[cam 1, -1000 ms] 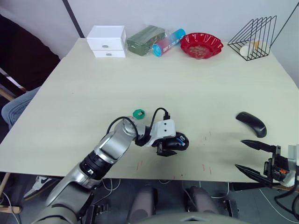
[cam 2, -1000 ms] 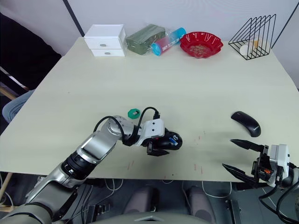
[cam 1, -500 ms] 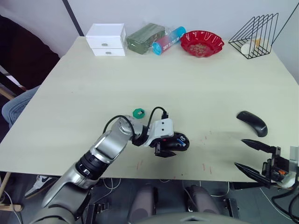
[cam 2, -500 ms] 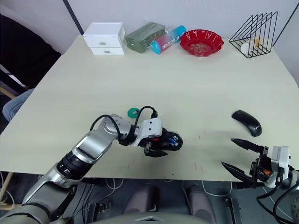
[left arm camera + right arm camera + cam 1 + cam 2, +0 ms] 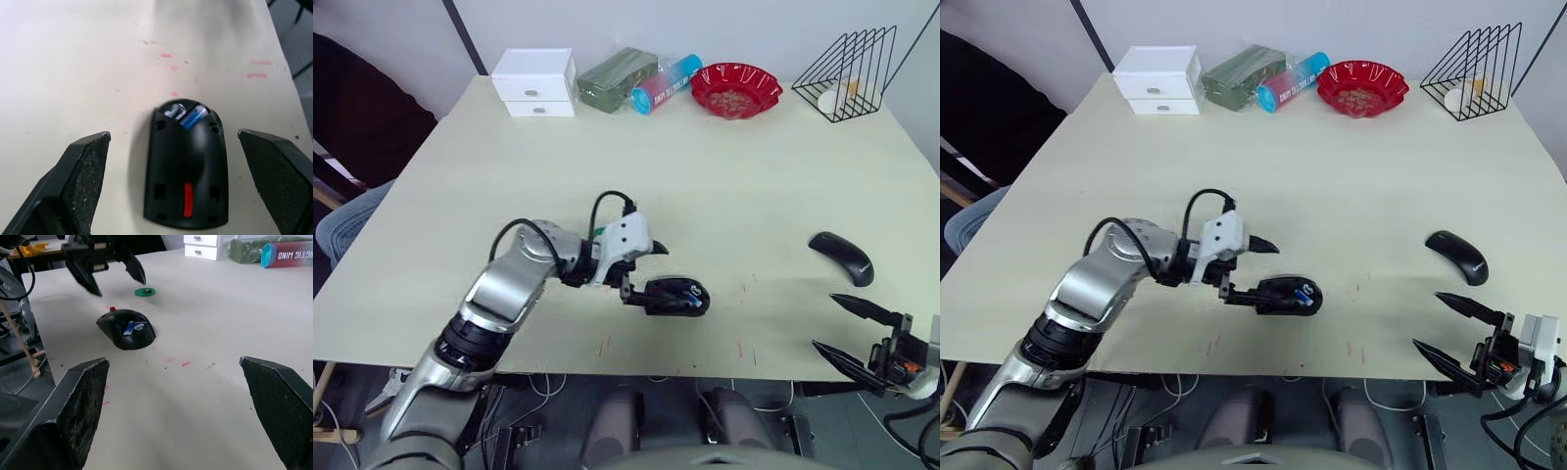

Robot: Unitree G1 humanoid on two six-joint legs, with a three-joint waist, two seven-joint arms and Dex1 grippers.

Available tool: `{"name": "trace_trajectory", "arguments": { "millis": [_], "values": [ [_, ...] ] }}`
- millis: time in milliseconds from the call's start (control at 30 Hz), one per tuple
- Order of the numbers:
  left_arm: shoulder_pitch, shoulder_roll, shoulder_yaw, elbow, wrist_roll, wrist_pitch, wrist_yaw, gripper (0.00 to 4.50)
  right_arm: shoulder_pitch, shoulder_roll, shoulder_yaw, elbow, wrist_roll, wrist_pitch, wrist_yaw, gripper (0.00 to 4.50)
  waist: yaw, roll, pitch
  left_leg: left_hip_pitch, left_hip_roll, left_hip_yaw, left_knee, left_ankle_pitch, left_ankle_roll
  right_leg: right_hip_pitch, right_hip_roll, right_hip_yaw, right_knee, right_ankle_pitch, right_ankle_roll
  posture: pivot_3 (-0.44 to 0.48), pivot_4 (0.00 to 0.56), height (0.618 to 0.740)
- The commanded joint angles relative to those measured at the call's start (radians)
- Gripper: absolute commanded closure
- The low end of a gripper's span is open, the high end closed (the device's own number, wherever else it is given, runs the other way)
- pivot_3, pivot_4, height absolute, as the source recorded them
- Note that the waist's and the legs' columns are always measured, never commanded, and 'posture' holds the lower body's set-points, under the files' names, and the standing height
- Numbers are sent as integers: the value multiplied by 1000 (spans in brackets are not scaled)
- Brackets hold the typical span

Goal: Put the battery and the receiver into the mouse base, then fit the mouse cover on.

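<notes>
The black mouse base lies near the table's front edge, with the blue battery seated in its open end. A small silvery piece sits beside the battery; I cannot tell whether it is the receiver. My left gripper hovers open just left of the base, touching nothing. The glossy black mouse cover lies apart on the right side of the table. Below the cover, my right gripper is open at the table's front edge and holds nothing.
A green scalloped disc lies behind the left gripper. Along the far edge stand a white drawer box, a green packet, a tube, a red bowl and a wire rack. A person's leg is at the left.
My left gripper has come off the mouse base, drawn back to the left. The base stays put with the battery in it. The right gripper has barely moved.
</notes>
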Motion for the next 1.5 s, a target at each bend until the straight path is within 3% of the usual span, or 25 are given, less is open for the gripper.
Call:
{"name": "trace_trajectory", "arguments": {
  "millis": [33,267,433,767,933,1033,1100,1133,1200,1500],
  "values": [
    [27,16,110,-33,-65,48,47,35,4,7,-25,5,15,-31,9,0,0,0,1,0,0,0,0,0,0,0,0,0,0,0,0,0,150,740],
    [95,20,265,30,-104,49,155,35,1,14,-19,19,12,-46,9,0,1,0,1,0,0,0,0,0,0,0,0,0,0,0,0,0,150,740],
    [180,24,361,103,-99,-39,199,35,-7,11,-14,20,13,-45,6,0,0,0,1,1,0,0,0,0,0,0,0,0,1,0,0,0,150,740],
    [162,52,354,308,-77,-155,180,35,-24,8,0,20,6,-36,6,0,3,-1,2,0,0,1,0,0,0,-1,-1,0,1,0,0,0,150,740],
    [104,14,328,395,-73,-205,162,35,-33,16,14,22,-4,-42,3,0,3,-2,2,0,0,1,0,0,0,-1,-1,0,1,0,0,0,150,740],
    [87,6,314,428,-57,-221,163,735,-28,23,21,12,-6,-46,-7,0,1,-2,2,0,0,1,0,0,0,-1,-1,0,1,0,0,0,150,740],
    [77,4,305,444,-50,-225,167,1735,-22,27,24,5,-7,-49,-12,0,0,-2,2,0,0,1,0,0,0,-1,0,0,1,0,0,0,150,740],
    [74,3,303,449,-49,-225,168,1735,-20,27,25,3,-7,-49,-13,0,0,-2,3,0,0,1,0,0,0,-1,0,0,2,0,0,0,150,740],
    [74,5,301,457,-45,-232,161,2604,-13,31,30,-6,-9,-52,-20,0,0,-2,3,0,0,1,0,0,0,-2,0,0,2,0,0,0,150,740],
    [75,-14,282,471,-39,-250,158,2604,-8,54,47,-13,-25,-73,-32,0,1,-2,3,0,0,1,0,0,0,-2,0,0,2,0,0,0,150,740]
  ]
}}
